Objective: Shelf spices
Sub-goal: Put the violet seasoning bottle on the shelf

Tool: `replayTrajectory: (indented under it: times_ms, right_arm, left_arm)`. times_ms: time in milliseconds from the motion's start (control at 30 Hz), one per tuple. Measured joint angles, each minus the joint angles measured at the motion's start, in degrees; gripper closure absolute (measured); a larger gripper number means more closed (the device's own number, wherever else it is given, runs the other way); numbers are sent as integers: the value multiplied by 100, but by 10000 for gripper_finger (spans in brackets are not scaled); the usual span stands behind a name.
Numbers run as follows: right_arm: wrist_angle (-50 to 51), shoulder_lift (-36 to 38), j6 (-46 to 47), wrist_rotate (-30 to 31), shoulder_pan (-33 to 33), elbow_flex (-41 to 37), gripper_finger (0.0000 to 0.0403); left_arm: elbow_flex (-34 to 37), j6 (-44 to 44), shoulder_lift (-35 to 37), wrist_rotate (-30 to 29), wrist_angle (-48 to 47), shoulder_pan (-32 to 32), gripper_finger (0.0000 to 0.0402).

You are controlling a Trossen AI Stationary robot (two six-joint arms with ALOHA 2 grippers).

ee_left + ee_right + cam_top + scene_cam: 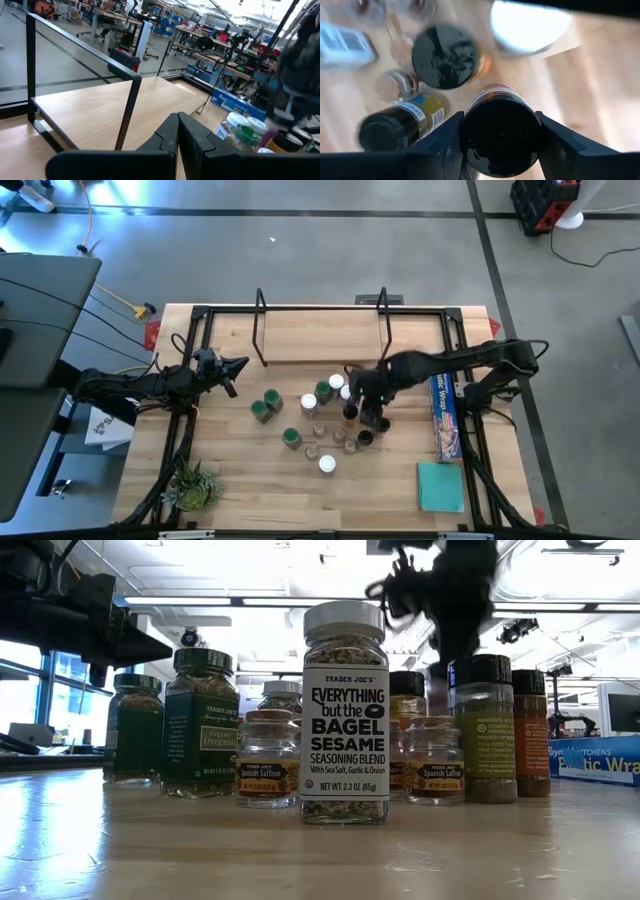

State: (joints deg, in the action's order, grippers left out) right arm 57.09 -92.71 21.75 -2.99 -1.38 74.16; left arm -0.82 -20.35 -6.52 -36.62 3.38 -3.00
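Now the right pincer squeezes a black-lidded jar above the other spices mid-tabletop. Lift it straight up so nothing tips, then carry it to the shelf behind. The left pincer waits, closed.

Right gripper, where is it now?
In the high view the right gripper is over the right side of the jar cluster, just below the shelf; its wrist view shows it shut on a dark-lidded jar.
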Motion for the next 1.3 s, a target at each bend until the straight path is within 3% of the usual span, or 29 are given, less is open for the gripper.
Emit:
replayTrajectory:
  times_ms: [167,300,533,667,767,900,1100,1300]
  right_arm:
    - [1074,37,-339,200,692,1425,214]
    - [1361,-200,-663,346,1494,2749,214]
    - [2297,-1754,-1751,329,2985,5089,214]
    - [2594,-2670,-2676,339,3647,5911,214]
    - [2639,-3113,-3160,213,3990,6085,214]
    - [2493,-3375,-3527,-11,4268,5705,214]
    - [1836,-3423,-3804,-9,4385,5253,214]
    - [1805,-3391,-4022,-63,4477,4964,214]
  left_arm:
    - [0,-1,0,0,-1,0,396]
    - [1,-1,-1,-1,0,0,396]
    - [0,-1,0,-2,0,-1,396]
    - [0,-1,-2,0,-2,1,396]
    - [1,-1,0,0,0,2,396]
    - [0,0,0,0,0,1,396]
    - [0,1,-1,0,-1,2,396]
    - [2,-1,0,-1,0,0,396]
